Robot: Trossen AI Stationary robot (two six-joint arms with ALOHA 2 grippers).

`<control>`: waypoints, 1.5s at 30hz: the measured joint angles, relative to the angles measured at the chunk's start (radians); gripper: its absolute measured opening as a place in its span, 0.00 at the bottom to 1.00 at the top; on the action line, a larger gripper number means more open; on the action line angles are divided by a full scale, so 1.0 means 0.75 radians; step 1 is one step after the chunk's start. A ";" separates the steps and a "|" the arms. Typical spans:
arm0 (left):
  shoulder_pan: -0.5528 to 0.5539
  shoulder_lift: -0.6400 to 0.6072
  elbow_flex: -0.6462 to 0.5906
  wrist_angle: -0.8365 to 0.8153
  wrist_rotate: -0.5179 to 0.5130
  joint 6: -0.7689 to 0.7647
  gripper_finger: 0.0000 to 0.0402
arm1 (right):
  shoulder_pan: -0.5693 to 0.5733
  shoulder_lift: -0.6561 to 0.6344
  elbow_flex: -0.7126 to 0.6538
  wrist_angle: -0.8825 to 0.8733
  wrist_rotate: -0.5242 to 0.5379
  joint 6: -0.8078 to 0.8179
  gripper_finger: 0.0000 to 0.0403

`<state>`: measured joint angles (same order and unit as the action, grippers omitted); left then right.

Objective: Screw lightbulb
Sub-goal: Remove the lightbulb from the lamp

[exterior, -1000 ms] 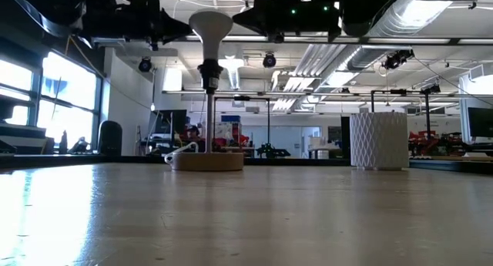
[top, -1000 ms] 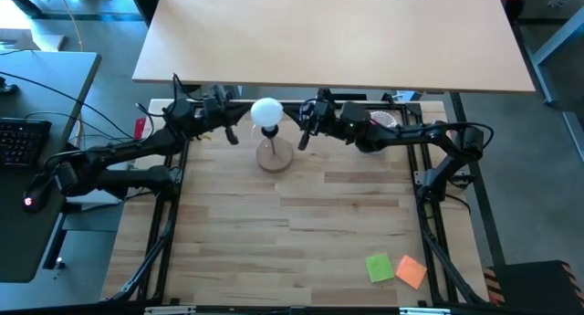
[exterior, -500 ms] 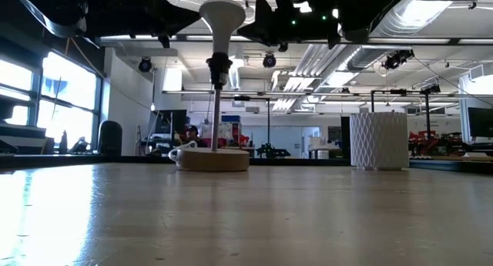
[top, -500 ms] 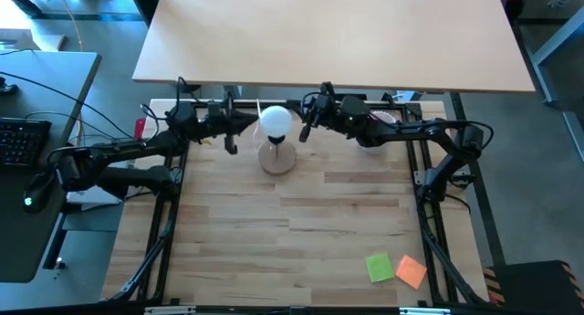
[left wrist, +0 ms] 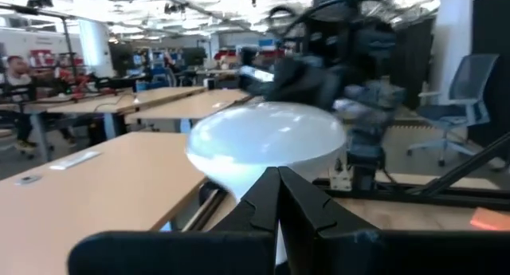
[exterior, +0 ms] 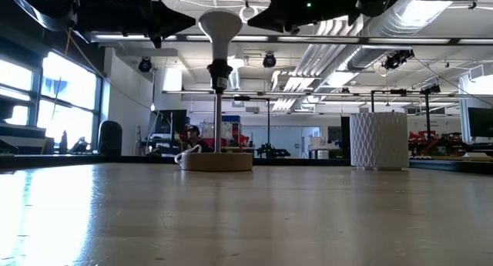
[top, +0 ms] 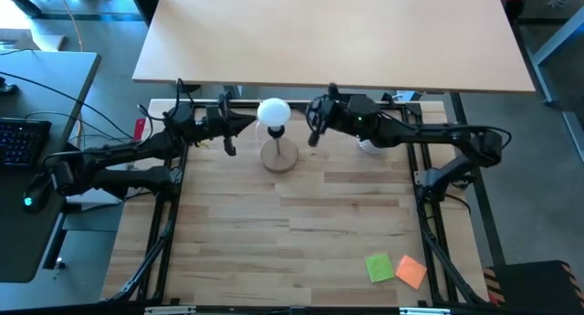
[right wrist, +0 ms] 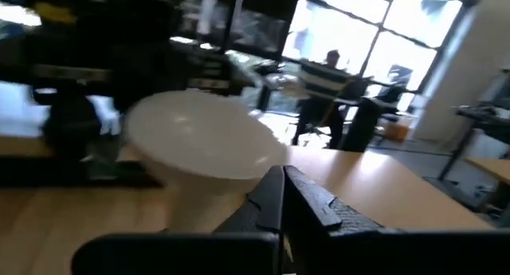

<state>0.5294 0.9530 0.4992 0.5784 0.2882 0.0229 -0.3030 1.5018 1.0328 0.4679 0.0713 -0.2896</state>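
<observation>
Small matte white lightbulb (top: pixel 274 111) upright (screw end down), flanked by left gripper (top: pixel 239 125) and right gripper (top: pixel 311 123), both pinched together.

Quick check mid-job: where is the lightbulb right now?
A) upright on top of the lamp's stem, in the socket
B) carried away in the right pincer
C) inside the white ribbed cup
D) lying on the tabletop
A: the lightbulb stands upright on the black socket at the top of the stem, above the round wooden lamp base, well clear of the tabletop.
</observation>
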 joint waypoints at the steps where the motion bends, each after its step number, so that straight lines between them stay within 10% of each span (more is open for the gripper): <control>1: 0.000 -0.007 0.000 -0.016 -0.013 0.010 0.00 | 0.011 -0.020 0.000 -0.055 -0.041 -0.003 0.00; 23: 0.101 0.090 -0.002 0.165 0.122 0.006 0.00 | -0.181 0.114 0.000 0.142 -0.728 0.357 0.00; 45: 0.002 0.112 -0.001 0.207 0.202 -0.062 0.00 | -0.205 0.138 -0.001 0.209 -0.559 0.381 0.00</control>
<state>0.5309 1.0367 0.4984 0.7338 0.4400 -0.0235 -0.4568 1.6051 1.0325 0.6247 -0.3479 -0.0040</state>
